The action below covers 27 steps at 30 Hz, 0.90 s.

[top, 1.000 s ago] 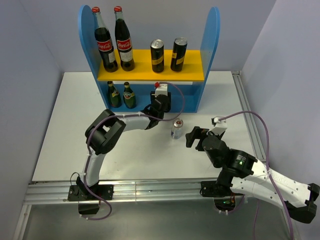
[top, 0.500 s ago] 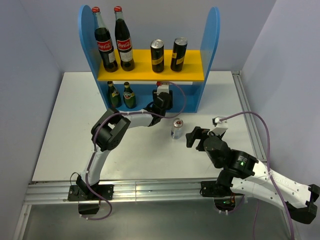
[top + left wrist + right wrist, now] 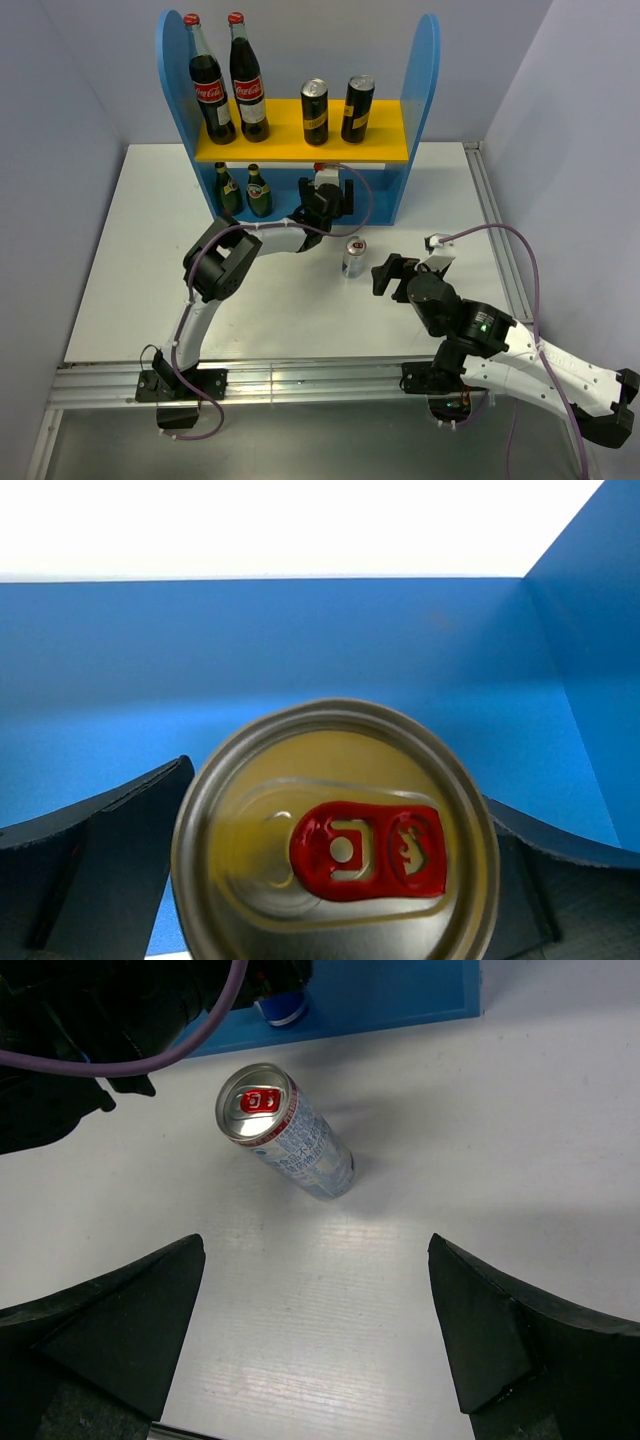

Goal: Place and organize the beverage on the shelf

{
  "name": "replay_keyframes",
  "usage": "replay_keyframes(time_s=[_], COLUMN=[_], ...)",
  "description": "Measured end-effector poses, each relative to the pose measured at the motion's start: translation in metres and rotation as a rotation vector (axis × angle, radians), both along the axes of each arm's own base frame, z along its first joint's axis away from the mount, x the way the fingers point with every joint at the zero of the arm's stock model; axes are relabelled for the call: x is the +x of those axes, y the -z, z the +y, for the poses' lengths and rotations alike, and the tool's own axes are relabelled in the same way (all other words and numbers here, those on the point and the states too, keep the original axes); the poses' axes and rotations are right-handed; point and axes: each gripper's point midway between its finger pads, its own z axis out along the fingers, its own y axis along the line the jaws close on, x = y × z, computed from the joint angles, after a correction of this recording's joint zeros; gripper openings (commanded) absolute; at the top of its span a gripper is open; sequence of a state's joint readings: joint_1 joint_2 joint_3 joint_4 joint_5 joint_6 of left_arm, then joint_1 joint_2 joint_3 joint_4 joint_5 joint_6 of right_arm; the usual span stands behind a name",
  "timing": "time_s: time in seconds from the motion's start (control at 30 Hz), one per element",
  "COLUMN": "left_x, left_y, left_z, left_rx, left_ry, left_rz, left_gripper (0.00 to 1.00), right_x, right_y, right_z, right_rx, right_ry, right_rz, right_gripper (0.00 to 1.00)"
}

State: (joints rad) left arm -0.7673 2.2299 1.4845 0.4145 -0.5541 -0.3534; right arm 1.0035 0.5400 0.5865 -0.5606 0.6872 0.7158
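Beverage: eight small drinks, seven on the shelf (image 3: 427,80), one on the bench (image 3: 130,260). The shelf was blue w/ rounded side panels, a yellow upper board (image 3: 385,147) and a blue back. It stood at the bench's far edge, approx. midway along.

On the board's right half stood two tall dark cans (image 3: 314,112) w/ gold markings, upright, side by side but apart. On its left half stood two red-capped cola bottles (image 3: 212,85).

Lower tier, left end: two short green glass bottles (image 3: 229,190), upright, just beside each other. Lower tier, approx. middle: a slim can (image 3: 335,845), upright. From above it showed a silvery lid w/ a red pull tab, w/ the blue back behind it.

L hand (image 3: 326,188) sat under the board's front edge, jaws spread wide, one finger (image 3: 100,880) on each side of that can. It gripped nothing.

The second slim can (image 3: 353,257) stood upright on the bench in front of the shelf's right half, nearer the near edge than the far one. It had a pale silver-blue body, a red ring under the lid and a red tab.

R hand (image 3: 315,1260) hovered over the bench near that can, on its near-right side, jaws fully apart & empty.
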Motion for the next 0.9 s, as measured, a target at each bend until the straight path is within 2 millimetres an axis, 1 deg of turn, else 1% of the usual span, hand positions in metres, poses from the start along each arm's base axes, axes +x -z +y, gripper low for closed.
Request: replay_keyframes(time_s=[0.07, 0.13, 0.2, 0.27, 0.33, 0.43, 0.5, 0.6, 0.77, 0.9], left_x=[-0.001, -0.007, -0.013, -0.022, -0.032, -0.048, -0.062, -0.083, -0.114, -0.147], left_y=[0.001, 0.001, -0.004, -0.010, -0.009, -0.020, -0.032, -0.044, -0.059, -0.071], left_z=[0.001, 0.005, 0.008, 0.011, 0.012, 0.008, 0.003, 0.004, 0.020, 0.045], left_rx=[0.000, 0.006, 0.006, 0.004, 0.016, 0.013, 0.000, -0.010, -0.011, -0.009], left_ry=[0.001, 0.003, 0.005, 0.014, 0.021, 0.041, 0.058, 0.081, 0.077, 0.057], left_rz=[0.000, 0.006, 0.006, 0.010, 0.016, 0.006, -0.008, -0.015, -0.020, 0.010], left_gripper=[0.99, 0.99, 0.99, 0.99, 0.99, 0.99, 0.99, 0.99, 0.99, 0.99], right_x=[0.000, 0.000, 0.000, 0.000, 0.000, 0.000, 0.000, 0.001, 0.002, 0.005], right_y=[0.001, 0.002, 0.002, 0.002, 0.002, 0.002, 0.002, 0.003, 0.010, 0.017], right_z=[0.000, 0.000, 0.000, 0.000, 0.000, 0.000, -0.001, 0.000, 0.001, 0.012], right_rx=[-0.003, -0.003, -0.003, -0.003, -0.003, -0.004, -0.006, -0.012, -0.041, -0.063], right_ry=[0.000, 0.000, 0.000, 0.001, 0.001, 0.001, 0.003, 0.004, 0.003, -0.020], right_rz=[0.002, 0.002, 0.002, 0.002, 0.002, 0.002, 0.002, 0.005, 0.023, 0.044], right_gripper=[1.00, 1.00, 1.00, 1.00, 1.00, 1.00, 1.00, 1.00, 1.00, 1.00])
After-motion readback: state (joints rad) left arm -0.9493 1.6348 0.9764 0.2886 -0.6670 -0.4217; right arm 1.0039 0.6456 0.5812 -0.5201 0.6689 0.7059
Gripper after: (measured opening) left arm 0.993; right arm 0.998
